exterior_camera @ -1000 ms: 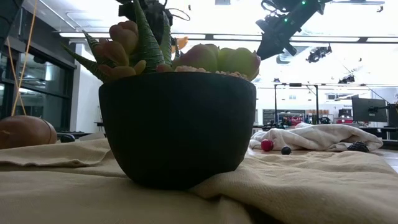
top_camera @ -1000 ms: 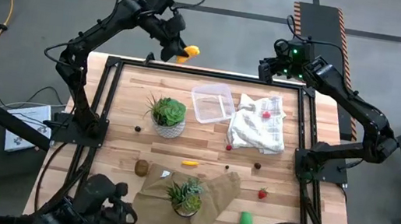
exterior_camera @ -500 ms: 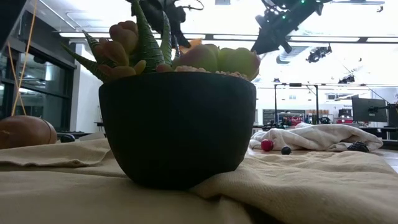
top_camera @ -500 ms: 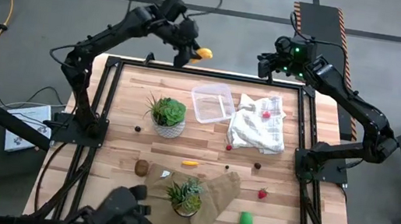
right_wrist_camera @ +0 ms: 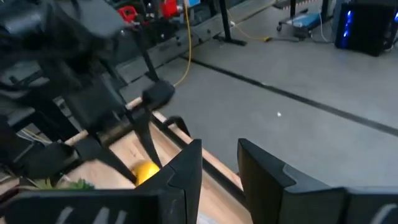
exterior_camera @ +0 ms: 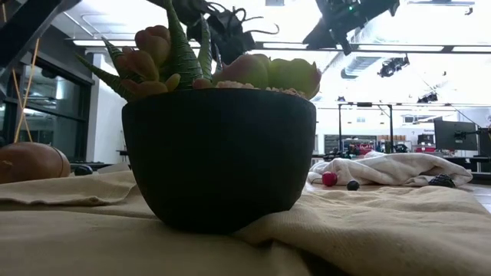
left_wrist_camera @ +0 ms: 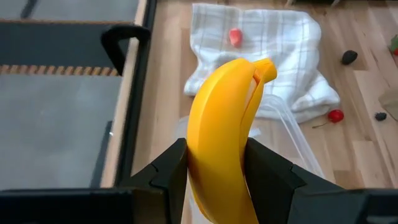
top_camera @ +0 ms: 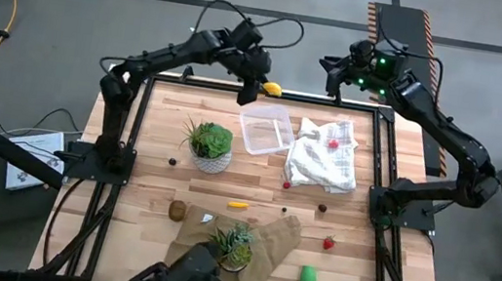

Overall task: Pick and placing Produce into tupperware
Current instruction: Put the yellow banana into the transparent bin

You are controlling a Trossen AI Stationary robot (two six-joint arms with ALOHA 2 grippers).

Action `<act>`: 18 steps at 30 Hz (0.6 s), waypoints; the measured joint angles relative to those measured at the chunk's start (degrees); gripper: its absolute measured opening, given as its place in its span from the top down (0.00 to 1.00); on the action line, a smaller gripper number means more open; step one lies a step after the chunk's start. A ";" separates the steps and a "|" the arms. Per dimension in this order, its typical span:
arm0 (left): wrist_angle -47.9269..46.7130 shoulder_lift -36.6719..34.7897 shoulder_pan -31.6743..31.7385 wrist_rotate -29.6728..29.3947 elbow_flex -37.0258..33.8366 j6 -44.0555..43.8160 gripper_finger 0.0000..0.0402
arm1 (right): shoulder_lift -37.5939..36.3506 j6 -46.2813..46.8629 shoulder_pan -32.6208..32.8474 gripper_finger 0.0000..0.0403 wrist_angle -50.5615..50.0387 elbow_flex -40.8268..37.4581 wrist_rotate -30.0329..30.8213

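One wooden table [top_camera: 159,162], grey floor [top_camera: 52,14]

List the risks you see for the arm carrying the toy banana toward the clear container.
1. The left gripper holds the banana near one end, so it could slip or swing.
2. It hangs just beyond the tupperware's far rim; released now, it may miss.
3. The right gripper hovers nearby, so the arms could crowd.

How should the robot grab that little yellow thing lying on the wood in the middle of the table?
Probably from straight above. The yellow piece lies flat and long across the bare table, so a gripper would best close across its narrow middle, fingers on its two long sides. Nothing touches it; the tiny dark piece sits apart.
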 joint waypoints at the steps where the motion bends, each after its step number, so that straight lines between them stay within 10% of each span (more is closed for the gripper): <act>1: 0.50 0.57 -0.08 0.10 0.00 -0.23 0.68 | -0.22 -0.04 -0.02 0.77 0.14 0.00 0.02; 18: -0.14 7.84 -4.00 -2.13 0.00 1.54 0.68 | -2.46 -0.59 -0.48 0.77 -1.94 0.02 -0.20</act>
